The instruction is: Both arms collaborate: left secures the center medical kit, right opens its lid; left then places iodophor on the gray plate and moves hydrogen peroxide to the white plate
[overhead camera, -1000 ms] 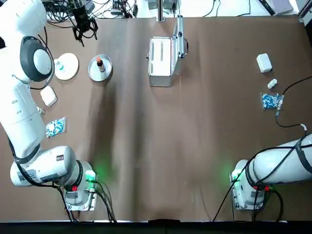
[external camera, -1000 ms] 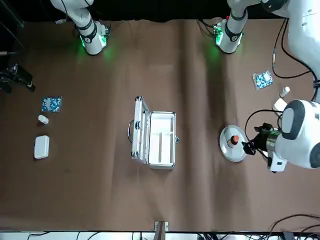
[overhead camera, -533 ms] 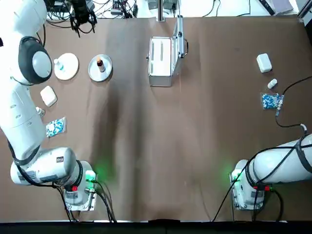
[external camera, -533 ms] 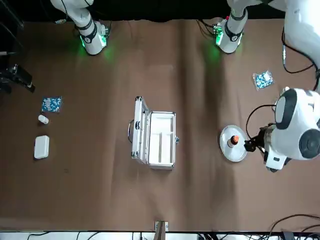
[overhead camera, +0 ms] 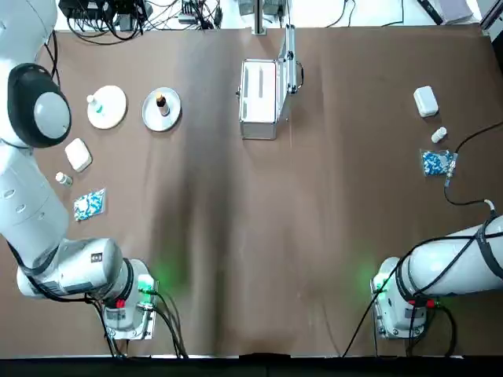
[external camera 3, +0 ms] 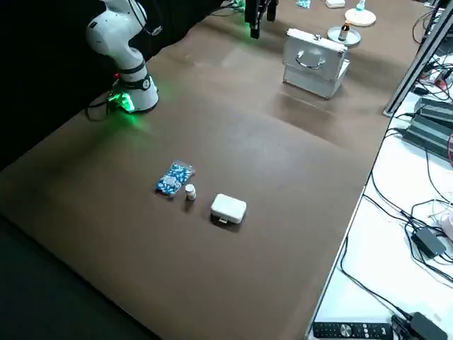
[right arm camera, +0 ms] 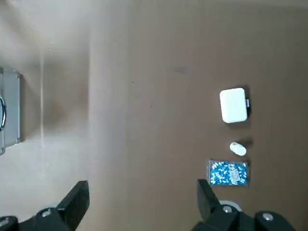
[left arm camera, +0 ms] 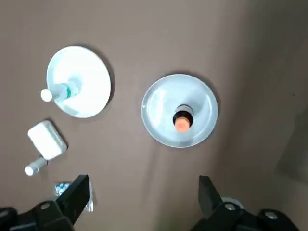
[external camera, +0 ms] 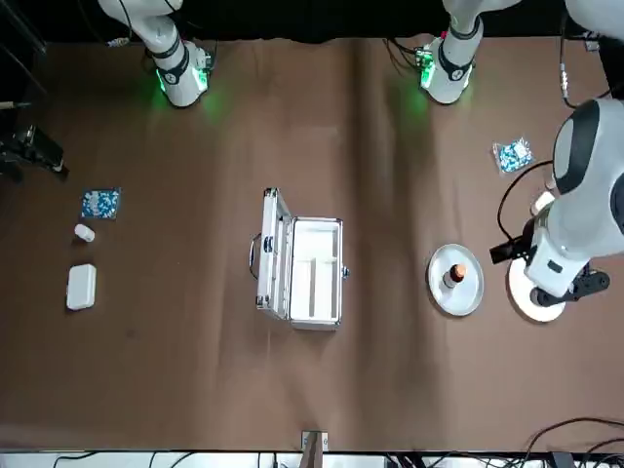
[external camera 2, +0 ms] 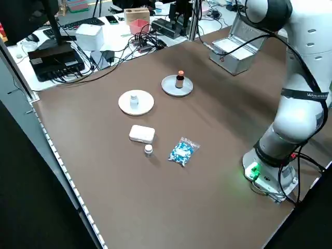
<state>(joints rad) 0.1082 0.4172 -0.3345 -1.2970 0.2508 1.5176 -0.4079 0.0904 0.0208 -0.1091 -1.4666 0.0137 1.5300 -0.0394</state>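
1. well, from where i stand, both bottles look delivered: the iodophor is upright on the gray plate, out beyond the left gripper, and the hydrogen peroxide is on the white plate, also beyond that gripper's tips.
2. the left gripper hangs above the surface, fingers apart, nothing between them. the right gripper is parked off on its own side, fingers likewise apart and bare.
3. the medical kit sits between the two grippers, lid raised. i'd guess it's stiff and light enough to skid; brace its rigid sides, lift the lid by its edge.
4. both bottles seem light, hard and easily tipped, perhaps slick. if either needs straightening, i'd pinch mid-body, squarely and gently, clear of the cap and the plate's rim.
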